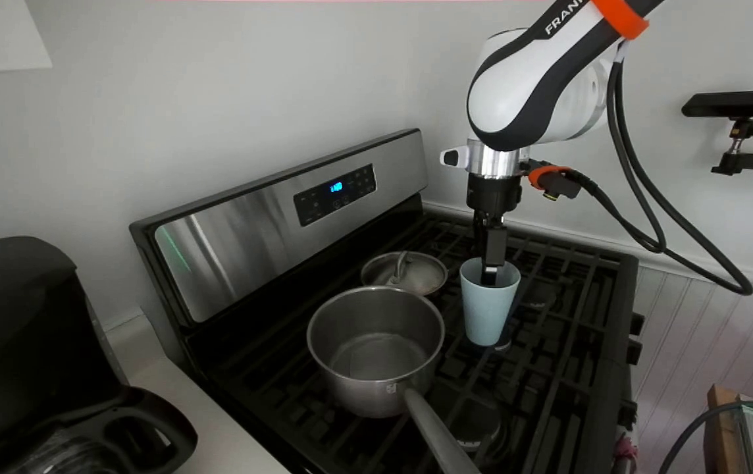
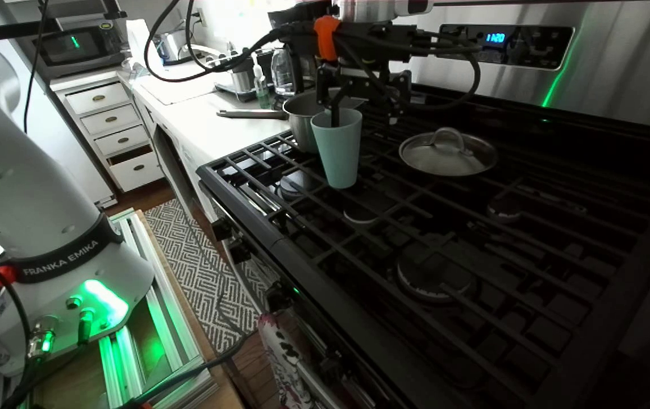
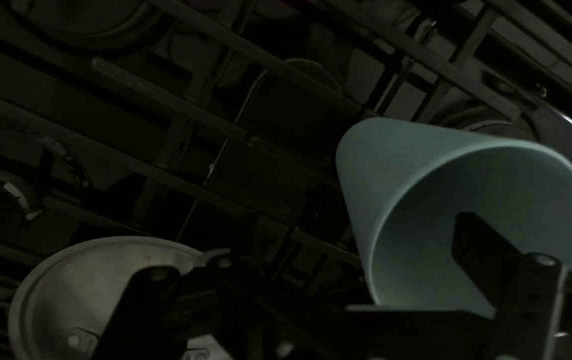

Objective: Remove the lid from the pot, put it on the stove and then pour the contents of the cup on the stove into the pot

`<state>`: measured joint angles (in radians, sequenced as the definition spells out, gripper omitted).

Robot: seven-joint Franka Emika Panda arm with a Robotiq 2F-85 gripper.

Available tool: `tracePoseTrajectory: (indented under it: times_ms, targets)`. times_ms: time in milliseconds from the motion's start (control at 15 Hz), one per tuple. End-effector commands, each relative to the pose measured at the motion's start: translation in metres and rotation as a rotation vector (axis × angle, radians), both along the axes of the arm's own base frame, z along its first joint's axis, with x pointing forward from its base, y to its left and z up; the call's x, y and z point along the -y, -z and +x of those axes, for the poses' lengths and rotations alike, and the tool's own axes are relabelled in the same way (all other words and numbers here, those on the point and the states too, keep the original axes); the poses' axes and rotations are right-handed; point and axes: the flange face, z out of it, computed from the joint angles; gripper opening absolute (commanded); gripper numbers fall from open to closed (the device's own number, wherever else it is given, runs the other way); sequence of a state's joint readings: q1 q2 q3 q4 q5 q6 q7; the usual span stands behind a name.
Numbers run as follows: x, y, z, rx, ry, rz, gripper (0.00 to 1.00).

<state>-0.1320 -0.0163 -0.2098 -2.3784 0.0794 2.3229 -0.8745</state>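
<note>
Gently tapered, smooth pale-blue cup (image 1: 490, 315)

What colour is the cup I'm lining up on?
Plain pale blue; the cup shows best in an exterior view.

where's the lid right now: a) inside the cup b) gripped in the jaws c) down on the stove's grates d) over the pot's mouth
c, since in both exterior views the lid lies on the stove, and the pot stands uncovered.
</note>
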Motion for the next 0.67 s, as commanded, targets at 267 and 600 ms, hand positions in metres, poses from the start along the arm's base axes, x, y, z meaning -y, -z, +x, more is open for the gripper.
tracePoseTrajectory:
  times_ms: [267,600]
  targets:
    - [-0.001,-0.066,-0.010,0.102,-0.005,-0.017,1.00]
    - [-0.020,-0.127,-0.027,0.159,-0.013,-0.023,1.00]
